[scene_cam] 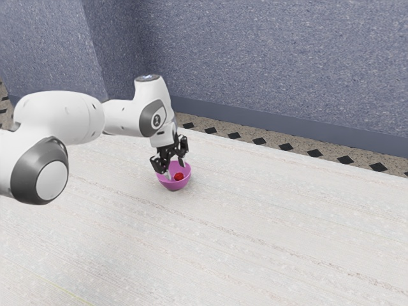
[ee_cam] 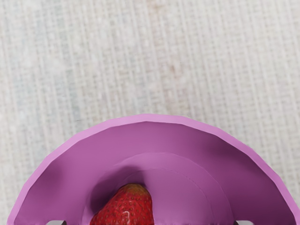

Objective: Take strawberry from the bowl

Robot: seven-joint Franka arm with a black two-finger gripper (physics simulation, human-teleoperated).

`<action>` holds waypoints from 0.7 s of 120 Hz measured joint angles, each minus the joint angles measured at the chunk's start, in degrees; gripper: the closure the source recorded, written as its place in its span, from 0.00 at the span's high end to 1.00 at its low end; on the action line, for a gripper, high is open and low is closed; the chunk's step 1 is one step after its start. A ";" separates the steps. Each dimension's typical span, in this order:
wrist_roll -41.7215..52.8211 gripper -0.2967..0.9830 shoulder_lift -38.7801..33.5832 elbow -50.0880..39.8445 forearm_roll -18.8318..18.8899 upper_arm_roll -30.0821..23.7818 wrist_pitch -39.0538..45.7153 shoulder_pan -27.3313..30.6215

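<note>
My gripper (scene_cam: pixel 175 168) points down into the purple bowl (scene_cam: pixel 175 185), its two fingers spread apart. The red strawberry (scene_cam: pixel 179 176) lies inside the bowl, just below the fingertips. In the wrist view the strawberry (ee_cam: pixel 127 206) rests on the floor of the bowl (ee_cam: pixel 187 140), its dull greenish-brown end facing the far rim. Small tips of the gripper (ee_cam: pixel 150 222) show at the lower edge, one on each side of the strawberry and apart from it. The strawberry's lower part is cut off there.
The bowl stands on a pale, streaked table (scene_cam: pixel 255 242). Beyond the table's far edge are a strip of floor with dark diamonds (scene_cam: pixel 285 146) and a blue-grey wall (scene_cam: pixel 274 64).
</note>
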 joint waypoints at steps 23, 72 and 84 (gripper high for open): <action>0.24 0.58 0.97 1.04 -0.09 -0.02 0.91 0.06; 0.52 0.49 1.65 1.35 -0.60 -0.09 2.17 0.06; 0.58 0.48 1.95 1.15 -0.88 -0.09 2.25 0.06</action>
